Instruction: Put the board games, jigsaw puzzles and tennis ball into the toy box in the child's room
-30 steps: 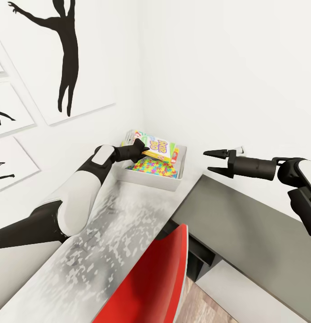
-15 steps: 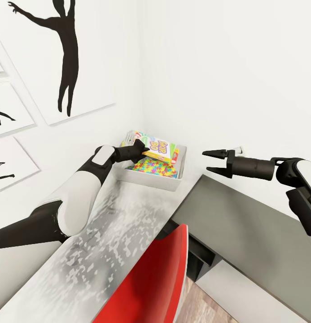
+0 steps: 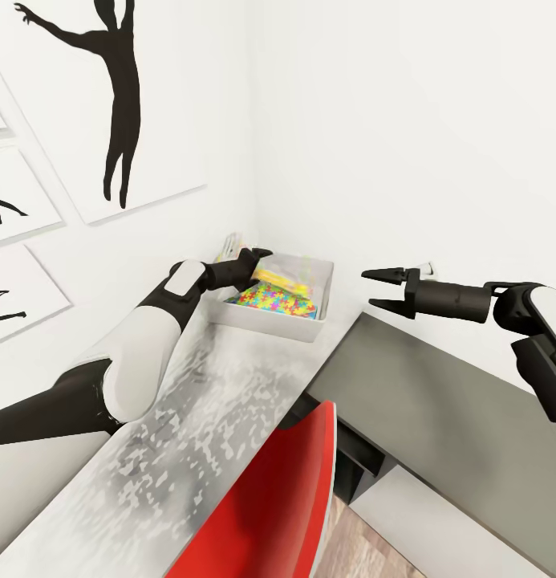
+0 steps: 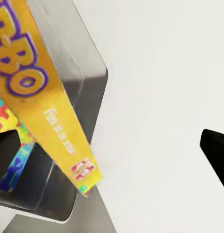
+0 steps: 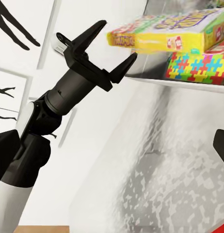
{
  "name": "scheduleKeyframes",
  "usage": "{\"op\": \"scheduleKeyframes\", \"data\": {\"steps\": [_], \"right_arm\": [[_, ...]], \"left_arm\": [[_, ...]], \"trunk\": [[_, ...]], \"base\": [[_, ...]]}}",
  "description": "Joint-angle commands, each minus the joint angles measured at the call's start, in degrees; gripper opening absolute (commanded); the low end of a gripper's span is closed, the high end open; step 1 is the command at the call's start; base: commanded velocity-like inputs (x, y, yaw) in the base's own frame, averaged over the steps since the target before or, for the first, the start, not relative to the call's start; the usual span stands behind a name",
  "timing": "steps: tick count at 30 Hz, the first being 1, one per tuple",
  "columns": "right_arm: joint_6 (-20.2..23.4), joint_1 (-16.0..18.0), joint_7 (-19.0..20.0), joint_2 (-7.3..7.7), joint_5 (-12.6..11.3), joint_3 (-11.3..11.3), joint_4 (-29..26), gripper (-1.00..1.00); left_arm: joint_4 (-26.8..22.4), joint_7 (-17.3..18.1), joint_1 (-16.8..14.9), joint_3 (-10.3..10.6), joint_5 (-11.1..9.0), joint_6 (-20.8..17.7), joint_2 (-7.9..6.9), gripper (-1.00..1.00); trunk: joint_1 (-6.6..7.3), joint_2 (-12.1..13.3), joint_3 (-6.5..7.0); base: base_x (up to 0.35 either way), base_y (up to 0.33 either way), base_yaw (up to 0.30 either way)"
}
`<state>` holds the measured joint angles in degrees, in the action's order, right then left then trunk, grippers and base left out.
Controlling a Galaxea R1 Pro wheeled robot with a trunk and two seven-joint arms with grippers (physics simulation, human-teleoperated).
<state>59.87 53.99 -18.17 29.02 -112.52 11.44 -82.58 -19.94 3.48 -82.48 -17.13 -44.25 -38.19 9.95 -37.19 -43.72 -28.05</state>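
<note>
Toy box [image 3: 322, 303] with jigsaw puzzle [image 3: 271, 302] and game box [image 5: 165, 33]; both grippers spread.

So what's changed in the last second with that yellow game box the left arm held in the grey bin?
The left gripper has opened and let go of the yellow printed game box. The box dropped from its tilted pose to lie flatter on the multicolour jigsaw puzzle in the pale grey plastic toy box. The right gripper stays open, and the toy box is unmoved.
</note>
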Motion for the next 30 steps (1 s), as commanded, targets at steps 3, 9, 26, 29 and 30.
{"op": "scheduleKeyframes", "data": {"steps": [3, 9, 26, 29, 30], "right_arm": [[-0.01, 0.06, -0.55, 0.08, -0.66, 0.07, -0.04, 1.00], [-0.01, 0.06, -0.55, 0.23, -0.85, 0.02, -0.14, 1.00], [-0.02, 0.06, -0.55, 0.20, -0.92, 0.00, 0.03, 1.00], [-0.02, 0.06, -0.55, 0.18, -0.74, 0.00, 0.10, 1.00], [-0.02, 0.06, -0.55, 0.13, -0.64, 0.03, 0.13, 1.00]], "left_arm": [[-0.02, 0.13, -0.05, -0.48, 0.31, -0.31, 0.05, 1.00], [-0.07, 0.13, -0.05, -0.45, 0.31, -0.32, 0.05, 1.00], [-2.11, 7.99, -0.05, 1.97, 0.38, -0.90, 0.05, 1.00], [-6.04, 11.63, -0.01, 2.08, 0.39, -2.23, 0.05, 1.00], [-7.63, 12.09, 0.01, 2.12, 0.39, -3.34, 0.05, 1.00]], "trunk": [[-0.01, -0.06, -0.07], [-0.01, -0.06, -0.07], [-0.01, -0.06, -0.07], [-0.01, -0.06, -0.07], [-0.01, -0.06, -0.07]], "base": [[0.000, 0.000, 0.000], [0.000, 0.000, 0.000], [0.000, 0.000, 0.000], [-0.004, 0.000, 0.000], [-0.074, 0.000, 0.000]]}}
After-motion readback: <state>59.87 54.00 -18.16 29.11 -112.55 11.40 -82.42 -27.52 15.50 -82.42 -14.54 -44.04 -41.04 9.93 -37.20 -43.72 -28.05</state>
